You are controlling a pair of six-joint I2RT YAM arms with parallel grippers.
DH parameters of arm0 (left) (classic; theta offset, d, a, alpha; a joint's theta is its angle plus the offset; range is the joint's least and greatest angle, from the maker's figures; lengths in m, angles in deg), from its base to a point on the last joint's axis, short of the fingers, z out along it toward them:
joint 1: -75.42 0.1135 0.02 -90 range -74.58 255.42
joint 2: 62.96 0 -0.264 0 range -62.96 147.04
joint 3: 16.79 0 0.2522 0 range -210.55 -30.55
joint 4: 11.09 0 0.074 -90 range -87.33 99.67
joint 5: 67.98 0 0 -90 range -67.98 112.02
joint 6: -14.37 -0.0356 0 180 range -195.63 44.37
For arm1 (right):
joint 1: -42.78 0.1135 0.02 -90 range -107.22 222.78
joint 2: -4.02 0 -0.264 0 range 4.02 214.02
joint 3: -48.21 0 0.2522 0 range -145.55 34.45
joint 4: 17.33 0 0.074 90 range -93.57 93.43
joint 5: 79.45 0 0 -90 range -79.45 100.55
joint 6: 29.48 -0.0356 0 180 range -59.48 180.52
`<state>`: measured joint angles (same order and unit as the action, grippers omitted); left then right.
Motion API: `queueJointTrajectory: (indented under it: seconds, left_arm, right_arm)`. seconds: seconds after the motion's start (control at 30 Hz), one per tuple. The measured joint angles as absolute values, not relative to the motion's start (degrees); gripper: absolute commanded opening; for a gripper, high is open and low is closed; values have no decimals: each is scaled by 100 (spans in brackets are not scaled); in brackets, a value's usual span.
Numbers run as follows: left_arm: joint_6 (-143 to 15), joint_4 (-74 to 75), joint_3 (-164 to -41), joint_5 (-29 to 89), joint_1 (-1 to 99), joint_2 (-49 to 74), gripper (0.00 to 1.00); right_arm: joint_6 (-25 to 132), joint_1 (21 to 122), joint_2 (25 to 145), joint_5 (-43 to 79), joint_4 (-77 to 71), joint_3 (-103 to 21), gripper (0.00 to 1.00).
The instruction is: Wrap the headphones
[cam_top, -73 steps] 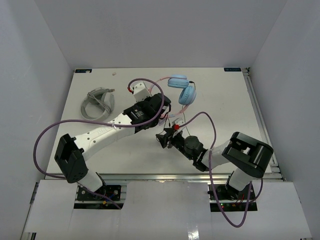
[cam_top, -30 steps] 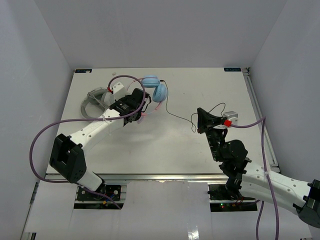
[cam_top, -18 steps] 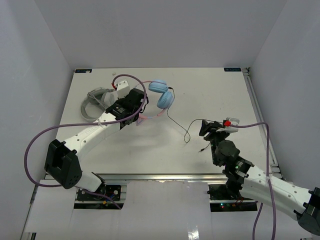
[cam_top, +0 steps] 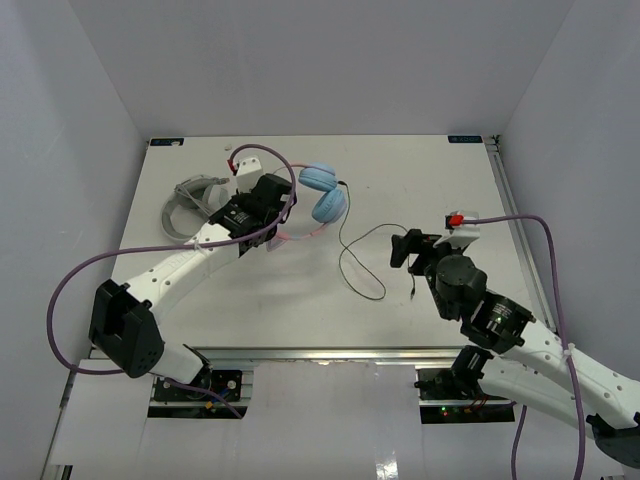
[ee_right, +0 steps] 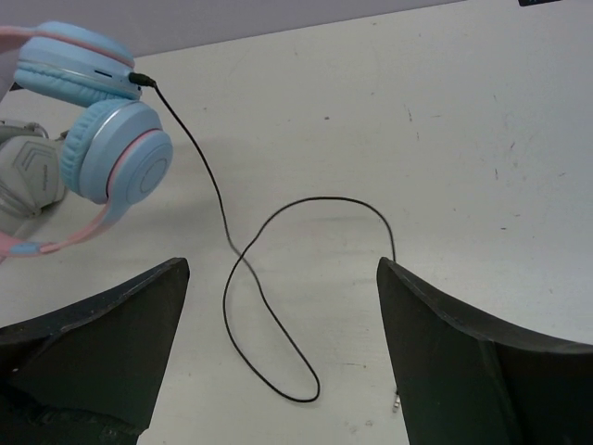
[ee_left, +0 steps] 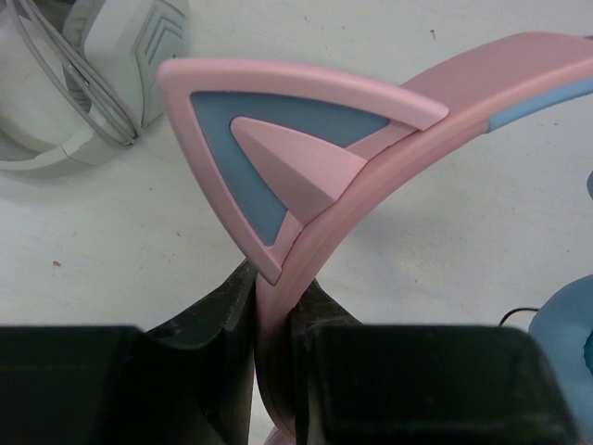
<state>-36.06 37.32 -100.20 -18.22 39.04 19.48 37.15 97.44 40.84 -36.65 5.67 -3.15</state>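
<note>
The headphones (cam_top: 322, 192) are held up over the back middle of the table, two light-blue earcups (ee_right: 120, 162) close together. My left gripper (cam_top: 282, 218) is shut on their pink headband (ee_left: 371, 199), just below a pointed cat ear (ee_left: 278, 139), with the fingertips (ee_left: 236, 306) pressed on both sides of the band. The thin black cable (cam_top: 341, 240) runs from the upper earcup and lies in loose loops (ee_right: 227, 236) on the table. Its plug (ee_right: 397, 400) lies on the table. My right gripper (cam_top: 405, 250) is wide open and empty high above the table.
A grey-white looped band (cam_top: 190, 205) lies left of the headphones, close to the left gripper, and shows in the left wrist view (ee_left: 83, 93). Walls enclose the table on three sides. A metal rail (cam_top: 520, 230) runs along the right edge.
</note>
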Motion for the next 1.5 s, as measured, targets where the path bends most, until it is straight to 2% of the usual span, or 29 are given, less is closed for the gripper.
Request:
queueJointTrajectory:
  seconds: [0.2, 0.4, 0.9, 1.27, 1.5]
  left_arm:
    - [-3882, 3830, -10182, -1615, 3919, 1751, 0]
    - [-4386, 4109, -10287, -602, 3922, 1258, 0]
    - [-4583, 4754, -11092, 811, 3918, 18, 0]
    - [-4573, 4616, -10912, 1820, 3919, -5, 0]
    - [-4489, 4470, -10881, 2208, 3919, -116, 0]
  right_arm:
    - [4622, 9720, 4356, -3027, 265, -425, 86]
    - [5771, 9564, 4431, -1453, -423, -281, 86]
    - [7425, 9457, 3465, 939, -2440, 1132, 85]
    - [7777, 9425, 3990, 1268, -3650, 1347, 80]
    - [7778, 9348, 4482, 1515, -4166, 1383, 73]
